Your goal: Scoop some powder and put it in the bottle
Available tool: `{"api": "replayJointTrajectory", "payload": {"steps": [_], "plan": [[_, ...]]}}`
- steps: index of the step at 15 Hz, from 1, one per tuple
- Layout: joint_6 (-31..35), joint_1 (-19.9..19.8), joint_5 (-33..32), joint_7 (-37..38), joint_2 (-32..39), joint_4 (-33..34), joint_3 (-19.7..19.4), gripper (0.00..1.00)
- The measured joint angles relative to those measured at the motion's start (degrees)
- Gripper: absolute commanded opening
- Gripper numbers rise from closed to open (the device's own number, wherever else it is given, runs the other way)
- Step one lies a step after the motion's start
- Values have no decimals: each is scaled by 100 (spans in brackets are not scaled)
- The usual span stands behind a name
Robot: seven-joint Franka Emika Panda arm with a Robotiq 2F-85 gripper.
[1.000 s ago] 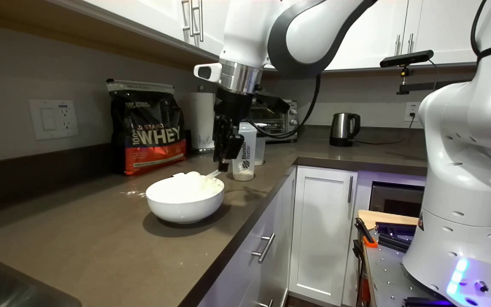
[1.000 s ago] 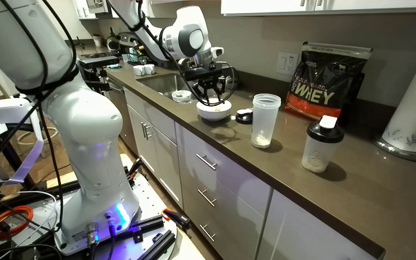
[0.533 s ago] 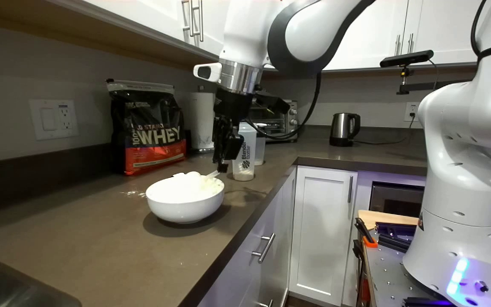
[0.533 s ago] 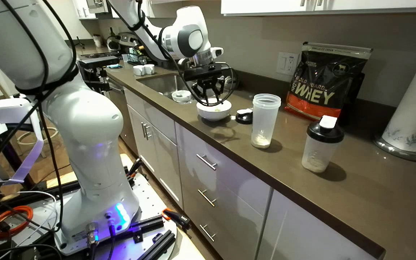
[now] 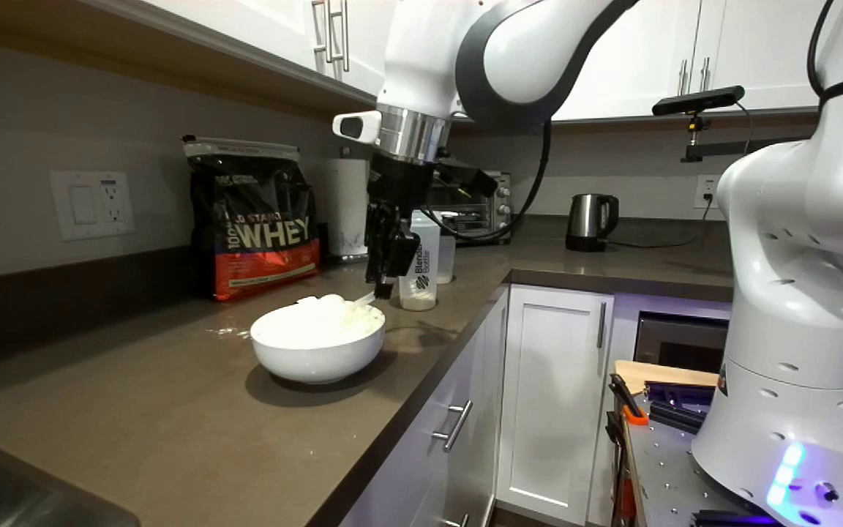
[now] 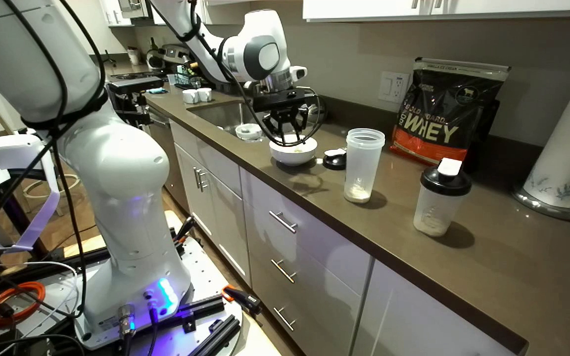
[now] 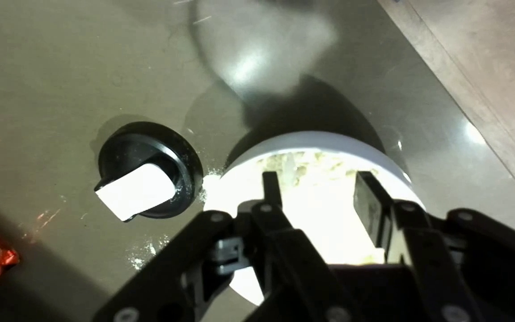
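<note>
Dipping ever so slightly since a second ago, the pincer [image 7: 318,183] is hovering above the white bowl [image 7: 324,139], and the arm [image 5: 425,62] is shifting a touch with it. Everything on the counter [image 6: 488,262] is keeping its place. The two fingers [image 7: 272,190] are standing spread, leaving a broad gap between them. Pale powder [image 5: 330,318] is filling the bowl and heaping above its rim, and a translucent handle [image 5: 366,299] is slanting up from it toward the fingertips; whether handle and pincer are touching, I cannot tell.

Just beside the bowl, a black lid [image 7: 150,157] with a white flap is lying on the counter, and white flecks [image 7: 137,261] are lying near it. Farther along, the bottle [image 6: 364,168] is standing upright and apart from the bowl, its top open, its clear sides showing some pale powder at the bottom. Beyond that, a shorter shaker [image 6: 436,210] is wearing a black cap and also holding something pale at its base.

Toward the back, a black-and-red WHEY bag [image 6: 451,113] is standing upright, and a paper towel roll [image 6: 564,148] is rising past it. Well apart from all these, a steel kettle [image 5: 587,219] is sitting on the adjoining stretch of counter.
</note>
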Motion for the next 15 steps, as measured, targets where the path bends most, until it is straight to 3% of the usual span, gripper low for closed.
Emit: {"api": "replayJointTrajectory", "payload": {"steps": [2, 4, 6, 8, 12, 15], "plan": [[5, 23, 51, -69, 22, 0, -25, 46], [9, 29, 91, -120, 41, 0, -40, 40], [11, 31, 158, -188, 54, 0, -51, 17], [11, 33, 202, -247, 63, 0, -64, 4], [12, 37, 282, -344, 68, 0, -84, 0], [13, 42, 344, -397, 68, 0, -90, 8]]}}
